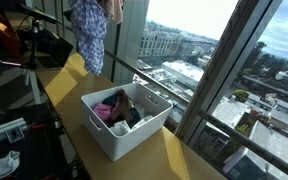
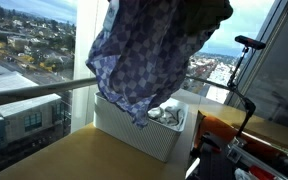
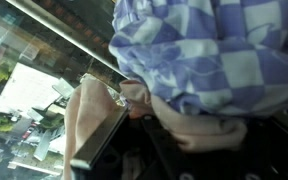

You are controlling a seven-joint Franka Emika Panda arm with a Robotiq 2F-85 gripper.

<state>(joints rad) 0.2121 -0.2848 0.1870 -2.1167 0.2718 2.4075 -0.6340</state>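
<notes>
The hand [image 3: 132, 110] is clamped on the blue-and-white checked fabric cloth [image 3: 209, 55], which fills the wrist view and hides most of its fingers. In both exterior views the cloth hangs beside the white plastic basket [image 1: 112, 138] of clothes on the wooden table [image 1: 189, 160]. There the hand seems cut off at the top edge.

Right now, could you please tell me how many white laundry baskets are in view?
1: the white laundry basket stands on the wooden counter beside the window, with clothes inside. I see no other.
</notes>
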